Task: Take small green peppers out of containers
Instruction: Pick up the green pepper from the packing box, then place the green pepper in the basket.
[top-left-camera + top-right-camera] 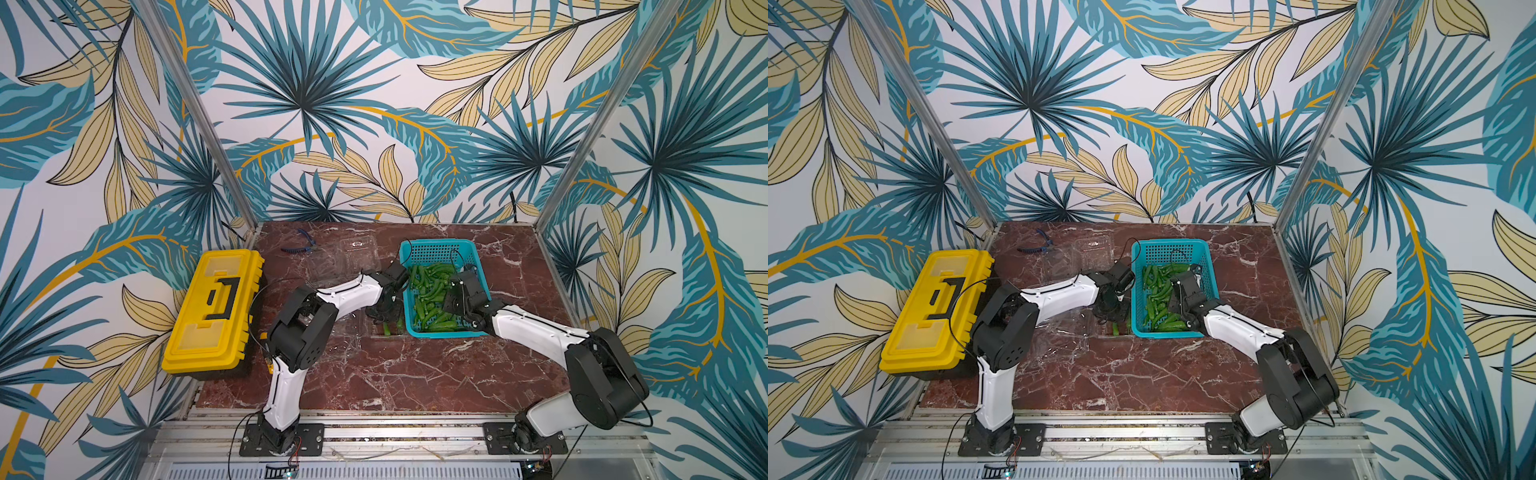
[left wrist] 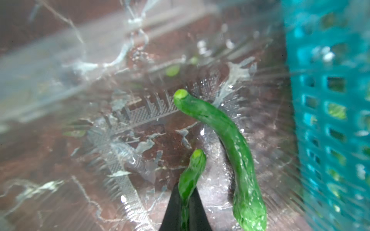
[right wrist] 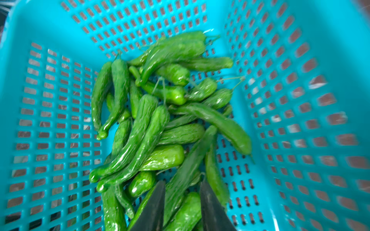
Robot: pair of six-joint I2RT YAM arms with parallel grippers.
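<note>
Marble table [image 1: 415, 374]; left hand [image 2: 185, 193] clamps 1 pepper [image 2: 193, 168] in container [image 2: 124, 118] beside basket [image 2: 320, 124], right hand [image 3: 182, 200] parted over peppers [image 3: 144, 130]

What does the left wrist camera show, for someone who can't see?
The black left gripper pinches a slim green pepper. A longer curved green pepper lies beside it in a clear plastic container, near a teal perforated basket.

Pinched tight on a short pepper [image 2: 195, 162]: left claw [image 2: 185, 194]. Just beside, a long pepper [image 2: 230, 140], curved, lying on clear container [image 2: 124, 120] plastic over marble bench [image 2: 274, 120]. Near, teal basket [image 2: 330, 120].
</note>
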